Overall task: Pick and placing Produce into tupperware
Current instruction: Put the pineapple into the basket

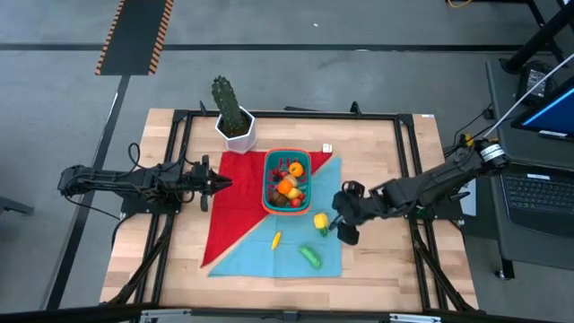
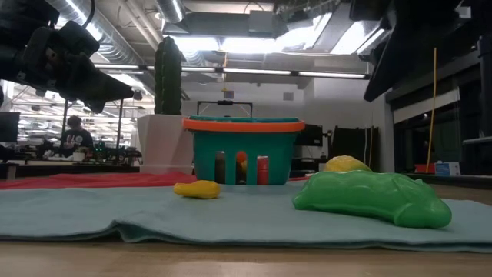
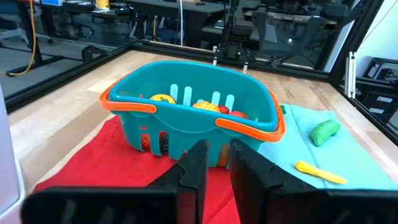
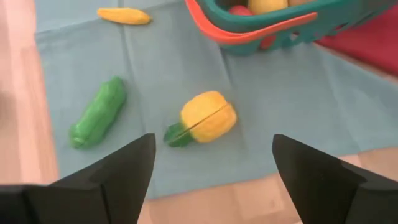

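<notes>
The teal tupperware [image 1: 266, 182] with an orange rim stands on a red and teal cloth [image 1: 251, 256] and holds several produce pieces [image 1: 287, 186]. On the teal cloth lie a yellow piece with a green leaf [image 4: 208, 118], a long green piece [image 4: 98, 112] and a small yellow piece [image 4: 124, 15]. My right gripper [image 4: 211, 177] hovers open above the yellow leafed piece [image 1: 320, 221], right of the tupperware, touching nothing. My left gripper [image 3: 217, 168] waits level at the table's left, pointing at the tupperware [image 3: 186, 106], with a narrow gap between its fingers and nothing in it.
A tall green cactus [image 1: 229, 100] in a white pot [image 1: 238, 133] stands just beyond the tupperware's far left corner. A black frame [image 1: 296, 114] runs round the wooden table. Bare wood [image 1: 386, 269] lies right of and in front of the cloth.
</notes>
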You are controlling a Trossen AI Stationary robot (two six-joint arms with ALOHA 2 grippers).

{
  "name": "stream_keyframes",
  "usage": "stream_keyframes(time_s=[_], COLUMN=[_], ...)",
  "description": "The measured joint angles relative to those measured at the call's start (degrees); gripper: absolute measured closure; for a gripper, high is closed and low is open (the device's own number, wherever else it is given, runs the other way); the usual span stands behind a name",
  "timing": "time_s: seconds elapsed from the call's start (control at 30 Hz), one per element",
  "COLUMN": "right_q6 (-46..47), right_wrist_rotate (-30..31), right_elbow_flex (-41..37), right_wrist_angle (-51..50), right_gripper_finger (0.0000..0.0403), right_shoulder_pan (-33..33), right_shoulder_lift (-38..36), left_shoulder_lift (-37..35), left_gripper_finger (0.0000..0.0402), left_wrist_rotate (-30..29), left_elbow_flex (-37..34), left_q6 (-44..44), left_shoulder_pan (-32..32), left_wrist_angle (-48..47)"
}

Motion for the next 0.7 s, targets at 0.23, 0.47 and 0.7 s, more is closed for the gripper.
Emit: stream_keyframes(time_s=[0.23,0.47,0.7], right_q6=[5.8,10.4,20.2], right_wrist_rotate=[5.2,6.5,6.7], right_elbow_flex=[0.0,0.0,0.1], right_wrist_angle=[1.4,5.2,7.3], right_gripper_finger=[0.0079,0.0079,0.0079], right_shoulder_pan=[5.4,8.5,9.5], right_shoulder_lift=[1.3,6.9,11.7], left_shoulder_lift=[0.0,0.0,0.0], left_gripper_finger=[0.0329,0.0318,0.0309], left_wrist_rotate=[0.0,0.0,0.0], left_elbow_flex=[0.0,0.0,0.0], left_q6=[-3.0,-3.0,-2.8], left_shoulder_pan=[0.0,0.0,0.0], left_wrist_angle=[0.0,0.0,0.0])
